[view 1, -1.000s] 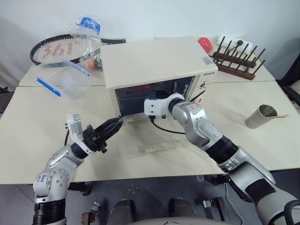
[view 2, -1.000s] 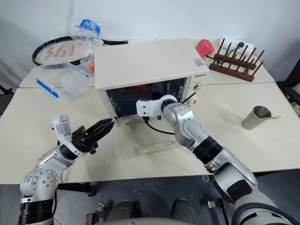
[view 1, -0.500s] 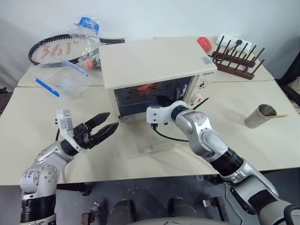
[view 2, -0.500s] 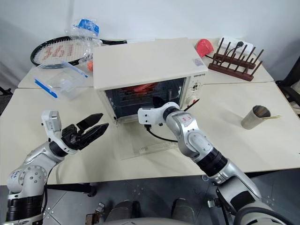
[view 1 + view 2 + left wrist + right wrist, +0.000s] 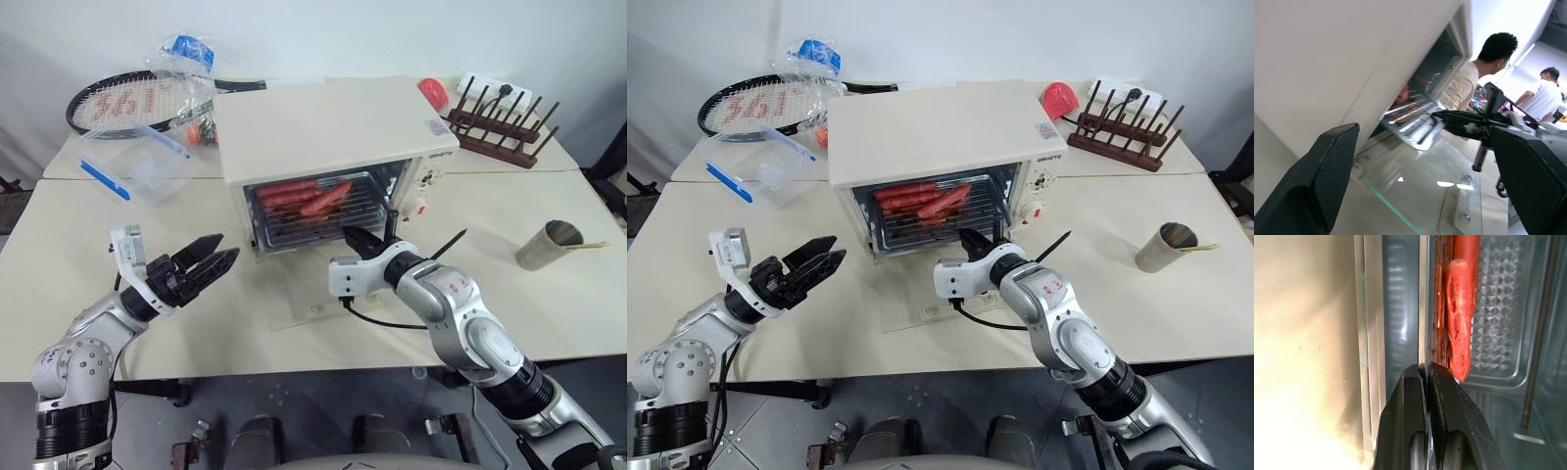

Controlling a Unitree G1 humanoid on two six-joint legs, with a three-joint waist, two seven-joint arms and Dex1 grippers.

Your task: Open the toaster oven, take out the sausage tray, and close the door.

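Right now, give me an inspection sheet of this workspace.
Surface: cream table, several tops pushed together.
Job's things: toaster oven with its door folded flat on the table; sausage tray partly slid out.
Clutter: racket, clear box, wooden rack, metal cup, plastic bag.
Grippers: left tool open, apart from the oven; right tool shut on the tray's front rim.
Cables: black lead under the right wrist.
Surroundings: two people in the left wrist view.
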